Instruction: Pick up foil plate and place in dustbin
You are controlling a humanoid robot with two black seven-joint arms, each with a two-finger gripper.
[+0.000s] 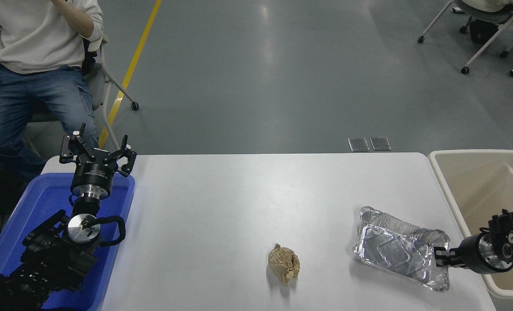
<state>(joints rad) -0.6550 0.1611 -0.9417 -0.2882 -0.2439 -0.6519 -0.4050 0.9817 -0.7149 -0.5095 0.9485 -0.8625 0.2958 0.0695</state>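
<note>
The foil plate, a shiny silver shallow tray with a crinkled rim, lies at the table's right front. My right gripper comes in from the right edge and its fingers are closed on the plate's right rim. The plate sits slightly skewed, its left end still on the table. The dustbin, a cream rectangular bin with a thick rim, stands just right of the table, beside the plate. My left gripper is parked at the lower left over a blue tub, fingers spread open.
A crumpled brown paper wad lies left of the plate. The blue tub sits at the table's left end. A seated person is at the far left. Chairs stand at the top right.
</note>
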